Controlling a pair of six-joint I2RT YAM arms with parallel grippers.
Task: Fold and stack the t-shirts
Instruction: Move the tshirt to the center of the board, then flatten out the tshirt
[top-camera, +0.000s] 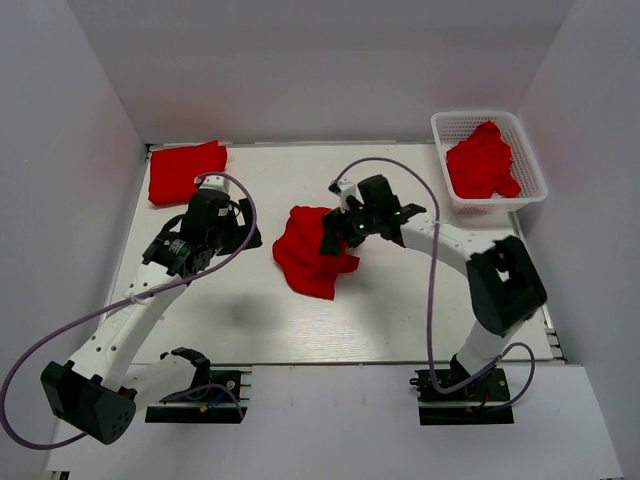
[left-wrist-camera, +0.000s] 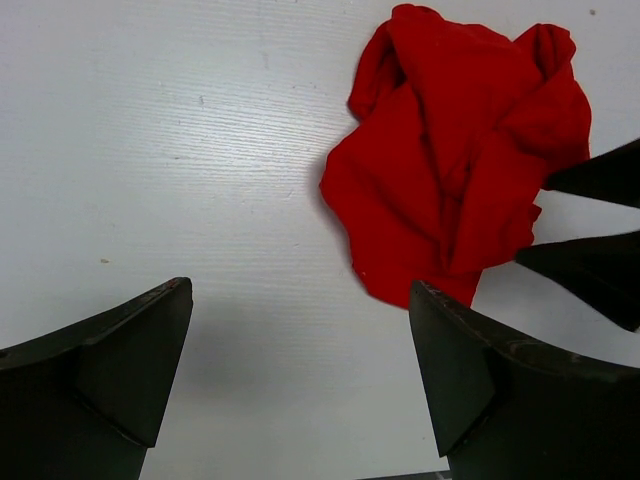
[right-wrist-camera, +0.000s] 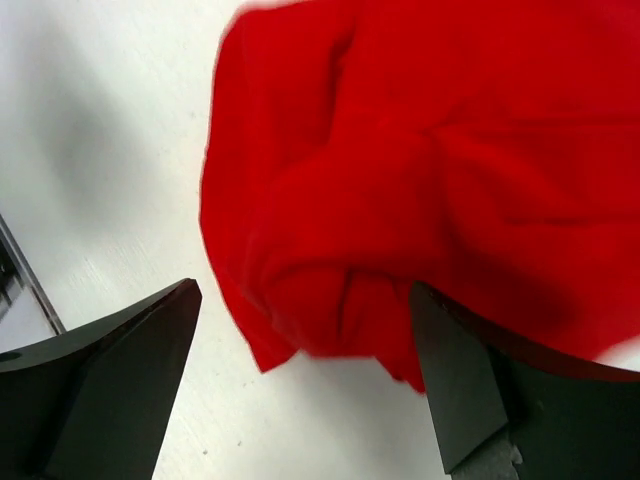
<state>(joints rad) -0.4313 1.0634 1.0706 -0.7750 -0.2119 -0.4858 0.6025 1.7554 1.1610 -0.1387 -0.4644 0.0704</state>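
Observation:
A crumpled red t-shirt (top-camera: 312, 252) lies in the middle of the white table. My right gripper (top-camera: 337, 232) is open at its right edge; in the right wrist view (right-wrist-camera: 300, 380) the jaws stand wide apart with the shirt (right-wrist-camera: 420, 180) just beyond them. My left gripper (top-camera: 247, 236) is open and empty, a little left of the shirt. The left wrist view (left-wrist-camera: 300, 370) shows bare table between the jaws and the shirt (left-wrist-camera: 460, 150) ahead to the right. A folded red t-shirt (top-camera: 186, 171) lies at the far left corner.
A white basket (top-camera: 530, 150) at the far right holds more crumpled red shirts (top-camera: 482, 162). White walls enclose the table on three sides. The right gripper's fingertips (left-wrist-camera: 600, 265) show at the right edge of the left wrist view.

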